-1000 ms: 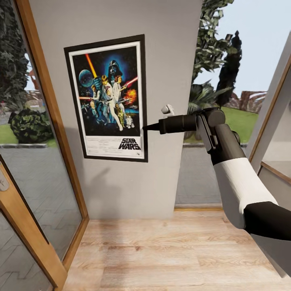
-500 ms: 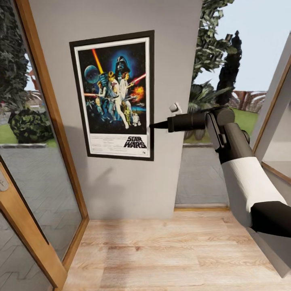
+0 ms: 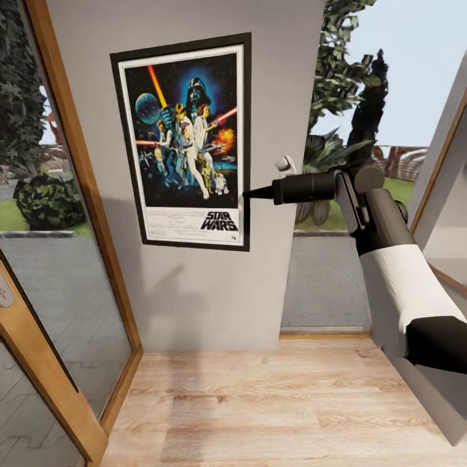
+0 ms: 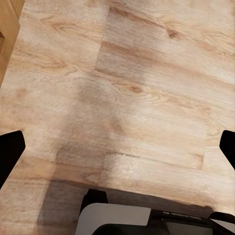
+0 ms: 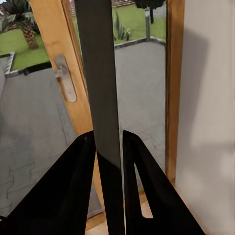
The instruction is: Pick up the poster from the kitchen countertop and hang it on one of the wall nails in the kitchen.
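Observation:
The Star Wars poster [image 3: 185, 139] is held upright in the air in front of the grey wall panel [image 3: 194, 298], black-framed, with the lettering at its lower right. My right gripper [image 3: 250, 193] is shut on the poster's right edge, a little below mid-height. In the right wrist view the poster [image 5: 100, 98] runs edge-on as a dark strip between the two black fingers [image 5: 73, 186] of that gripper [image 5: 108, 136]. My left gripper [image 4: 117, 149] hangs open above the wooden floor, holding nothing. No wall nail can be made out. The kitchen countertop is out of view.
A wood-framed glass door [image 3: 65, 194] stands close on the left, its handle [image 5: 66, 83] showing in the right wrist view. Another glazed opening [image 3: 337, 194] lies right of the wall panel. Light plank floor [image 3: 259, 402] spreads below.
My right arm has lifted the poster up in front of the wall and a little to the right. The grip on its right edge is unchanged.

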